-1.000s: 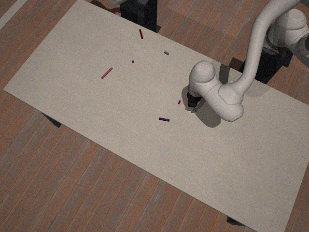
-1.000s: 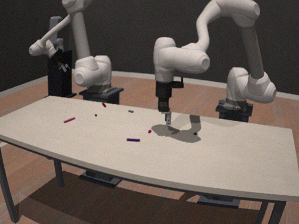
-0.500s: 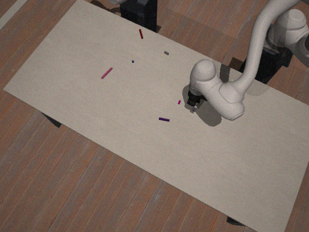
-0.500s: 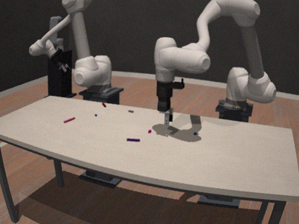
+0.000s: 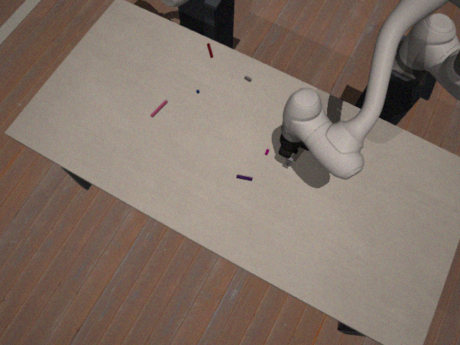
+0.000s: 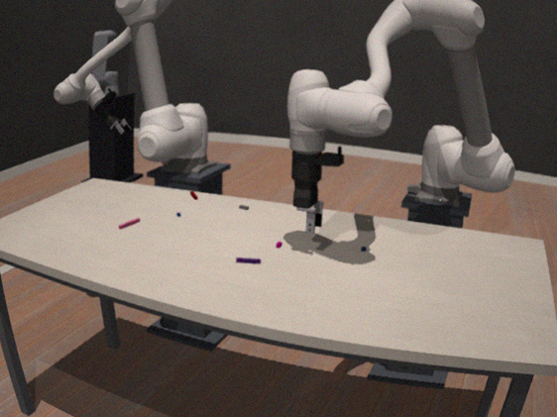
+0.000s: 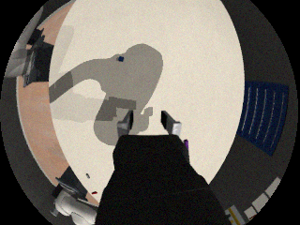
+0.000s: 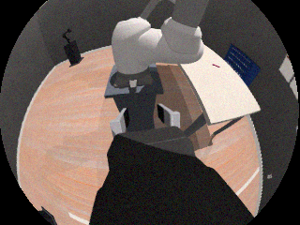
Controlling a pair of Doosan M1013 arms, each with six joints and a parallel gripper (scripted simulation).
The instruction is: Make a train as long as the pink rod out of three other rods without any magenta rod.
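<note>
"How many rods?"

"Seven on the table (image 5: 178, 208) (image 6: 280, 288) (image 7: 202, 61) (image 8: 220, 94): two blue rods (image 5: 198, 91) (image 6: 178, 214) (image 7: 121, 59), one pink rod (image 5: 159, 108) (image 6: 129, 223) (image 8: 216, 66), one red rod (image 5: 210, 50) (image 6: 194, 195) (image 7: 95, 192), one grey rod (image 5: 248, 78) (image 6: 244, 207) (image 7: 87, 175), one magenta rod (image 5: 267, 152) (image 6: 279, 244) and one purple rod (image 5: 244, 177) (image 6: 248, 260) (image 7: 187, 144)."

"Which way do they lie?"

"From the top, pink's long axis climbs rightward. Red runs steeply, grey slants down rightward, purple lies nearly crosswise; magenta stretches steeply. The blues look too small to tell."

"And the two grippers?"

"Left gripper (image 5: 287, 162) (image 6: 312, 223) (image 7: 147, 120), wide open and empty, hangs above the table near magenta; one blue lies in the arm's shadow. Right gripper (image 6: 120, 125) (image 8: 145, 118), also fully open and empty, is off the table. The rods lie apart, no train formed."
</note>
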